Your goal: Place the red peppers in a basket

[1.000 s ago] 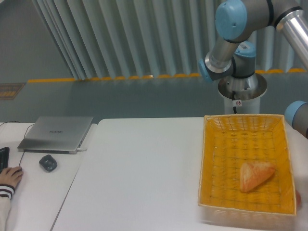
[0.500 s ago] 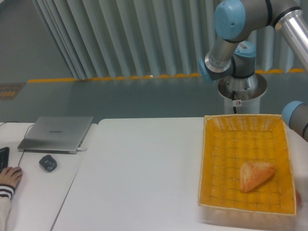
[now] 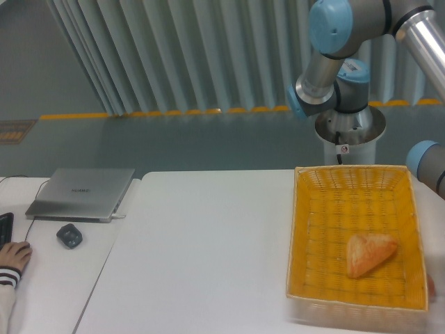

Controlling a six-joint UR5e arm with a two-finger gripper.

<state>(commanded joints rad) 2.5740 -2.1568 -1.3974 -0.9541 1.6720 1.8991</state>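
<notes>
— Item one: your gripper. State?

— Out of frame. My arm [image 3: 334, 83] rises from its base [image 3: 350, 129] behind the table and leaves the picture at top right; one blue joint [image 3: 424, 158] comes back in at the right edge. The fingers are past that edge, so I cannot tell how far open they are or whether they hold anything.

— Item two: the red pepper?

— Only a blurred red sliver [image 3: 431, 285] at the right edge, below my blue joint and just beside the basket's near right corner. Too little shows to call it the pepper.

— Item three: the basket?

— Yellow-orange wicker basket [image 3: 299, 229], paler rim, lying in front of my base and just left of the blue joint. Contents: one tan bread wedge [image 3: 370, 253], right of centre.

— Surface?

— White table [image 3: 201, 257]. On a second white top far to the left of my arm: closed grey laptop [image 3: 82, 193], dark mouse [image 3: 69, 235], keyboard edge [image 3: 4, 228], a person's hand [image 3: 14, 256] in a striped cuff.

— Room?

— Pale slatted wall [image 3: 174, 56] behind my arm; grey floor with a yellow line [image 3: 139, 113].
</notes>
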